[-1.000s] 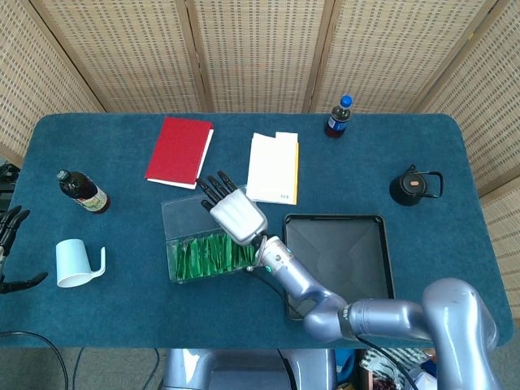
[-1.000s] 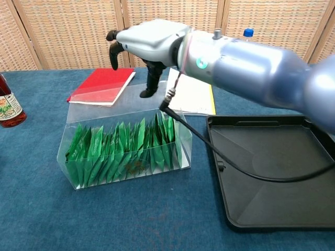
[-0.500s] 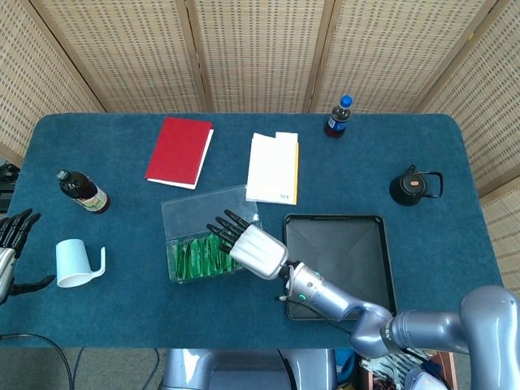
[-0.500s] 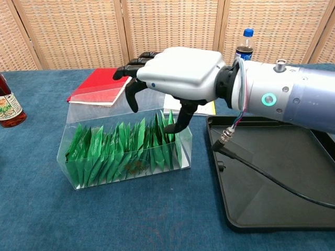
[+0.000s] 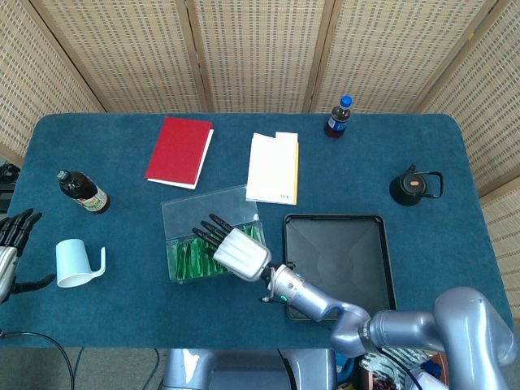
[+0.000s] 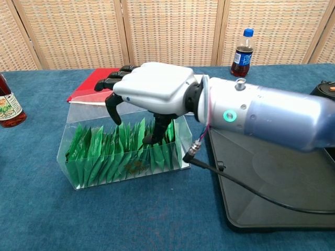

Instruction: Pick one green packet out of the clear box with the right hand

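The white right hand (image 6: 152, 94) hovered over the clear plastic box (image 6: 73, 157), fingers spread and dipping toward the upright green packets (image 6: 115, 151) inside it. Nothing looked pinched, though the thumb hid the contact. The pick itself remained undone.

The right hand (image 5: 236, 249) hovers over the clear box (image 5: 183, 213) of green packets (image 5: 188, 258), fingers spread, holding nothing.
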You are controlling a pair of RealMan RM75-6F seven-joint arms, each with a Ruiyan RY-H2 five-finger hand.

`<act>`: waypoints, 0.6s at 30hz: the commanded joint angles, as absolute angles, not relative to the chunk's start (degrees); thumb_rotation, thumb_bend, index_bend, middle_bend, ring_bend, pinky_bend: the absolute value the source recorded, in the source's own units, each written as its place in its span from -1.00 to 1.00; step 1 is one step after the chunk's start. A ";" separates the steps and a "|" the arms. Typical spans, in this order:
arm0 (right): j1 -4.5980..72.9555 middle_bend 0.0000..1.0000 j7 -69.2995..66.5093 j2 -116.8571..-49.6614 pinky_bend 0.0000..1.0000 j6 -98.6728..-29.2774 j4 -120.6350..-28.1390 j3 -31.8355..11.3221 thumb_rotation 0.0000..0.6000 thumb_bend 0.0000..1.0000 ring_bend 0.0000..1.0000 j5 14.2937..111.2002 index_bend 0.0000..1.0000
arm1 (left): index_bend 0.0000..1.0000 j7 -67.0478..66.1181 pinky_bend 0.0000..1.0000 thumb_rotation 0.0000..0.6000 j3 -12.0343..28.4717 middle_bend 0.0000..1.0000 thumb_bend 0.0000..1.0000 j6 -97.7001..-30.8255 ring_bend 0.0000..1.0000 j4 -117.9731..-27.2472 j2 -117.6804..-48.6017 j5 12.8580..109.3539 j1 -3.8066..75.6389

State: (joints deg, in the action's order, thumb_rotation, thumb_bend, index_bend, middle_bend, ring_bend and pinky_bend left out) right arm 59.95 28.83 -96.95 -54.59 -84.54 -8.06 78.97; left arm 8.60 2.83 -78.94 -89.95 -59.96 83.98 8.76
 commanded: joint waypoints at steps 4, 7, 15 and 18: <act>60.39 -0.72 29.62 -99.46 -1.00 -53.86 -82.13 -9.11 1.00 -0.27 -1.00 77.73 -0.11 | -1.00 8.76 -1.00 1.00 2.84 -1.00 -0.85 -78.96 -1.00 -89.93 -59.91 83.94 8.77; 60.52 -0.72 29.98 -100.41 -1.00 -53.46 -81.00 -9.46 1.00 -0.27 -1.00 77.14 -0.11 | -1.00 8.86 -1.00 1.00 2.83 -1.00 -0.85 -78.95 -1.00 -89.88 -59.88 83.93 8.78; 60.50 -0.72 30.59 -101.41 -1.00 -52.73 -79.81 -9.69 1.00 -0.27 -1.00 76.72 -0.11 | -1.00 9.00 -1.00 1.00 2.79 -1.00 -0.85 -78.73 -1.00 -89.83 -59.86 83.90 8.92; 60.57 -0.72 30.71 -101.56 -1.00 -52.52 -79.67 -9.82 1.00 -0.27 -1.00 76.81 -0.11 | -1.00 9.00 -1.00 1.00 2.80 -1.00 -0.85 -78.88 -1.00 -89.86 -59.83 83.89 8.87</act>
